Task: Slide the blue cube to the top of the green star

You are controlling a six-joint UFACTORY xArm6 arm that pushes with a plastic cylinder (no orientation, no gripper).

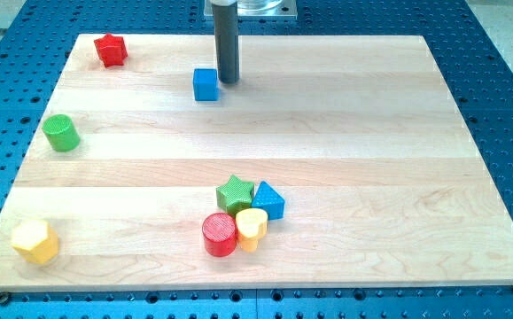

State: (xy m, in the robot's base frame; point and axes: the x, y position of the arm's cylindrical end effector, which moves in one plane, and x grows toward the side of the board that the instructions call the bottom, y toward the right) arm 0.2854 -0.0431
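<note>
The blue cube (205,84) sits near the top of the wooden board (345,133), left of centre. My tip (228,81) rests just to the cube's right, touching or almost touching its side. The green star (236,193) lies low on the board, near the middle, far below the cube. It is packed against a blue triangular block (269,201) on its right, a yellow heart-shaped block (252,228) below it and a red cylinder (220,235) at its lower left.
A red star (110,50) lies at the top left corner. A green cylinder (61,133) stands near the left edge. A yellow hexagonal block (34,240) sits at the bottom left corner. The arm's mount (249,7) is above the board's top edge.
</note>
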